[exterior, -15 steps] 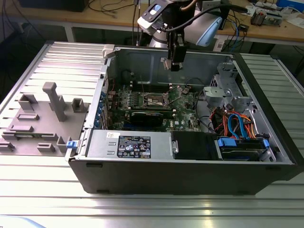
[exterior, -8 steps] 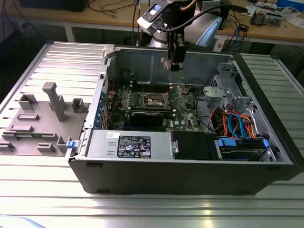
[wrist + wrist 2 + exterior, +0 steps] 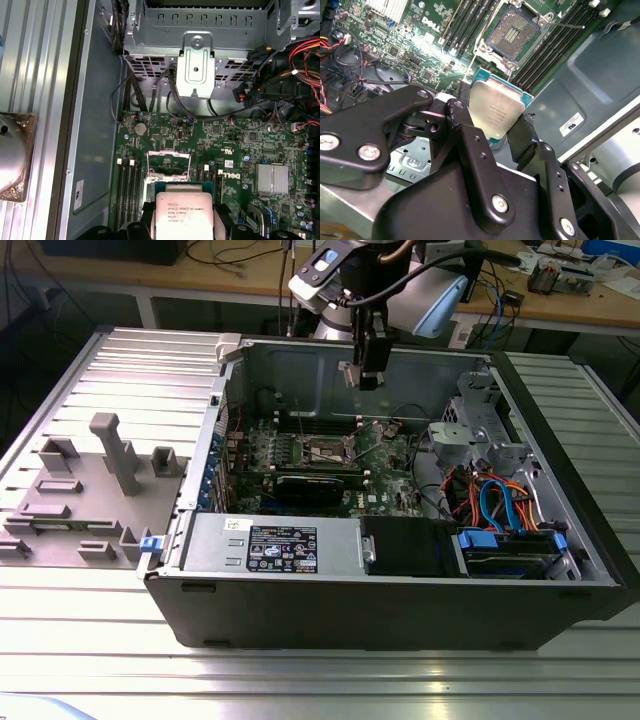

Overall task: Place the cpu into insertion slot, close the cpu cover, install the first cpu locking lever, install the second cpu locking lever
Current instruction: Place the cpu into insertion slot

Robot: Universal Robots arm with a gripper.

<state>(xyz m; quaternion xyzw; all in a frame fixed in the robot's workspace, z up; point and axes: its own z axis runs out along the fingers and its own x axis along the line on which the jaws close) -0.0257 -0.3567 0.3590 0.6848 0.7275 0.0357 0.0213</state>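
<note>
My claw (image 3: 492,119): clamped on two opposite edges of the cpu (image 3: 496,110), silver top showing, held above the open computer case (image 3: 400,610). Insertion slot (image 3: 512,31): uncovered on the green motherboard (image 3: 390,468), below my cpu and apart from it.

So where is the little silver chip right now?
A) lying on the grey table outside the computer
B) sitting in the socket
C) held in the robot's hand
C: the hand grips the chip by its edges above the board, and the socket is bare.
</note>
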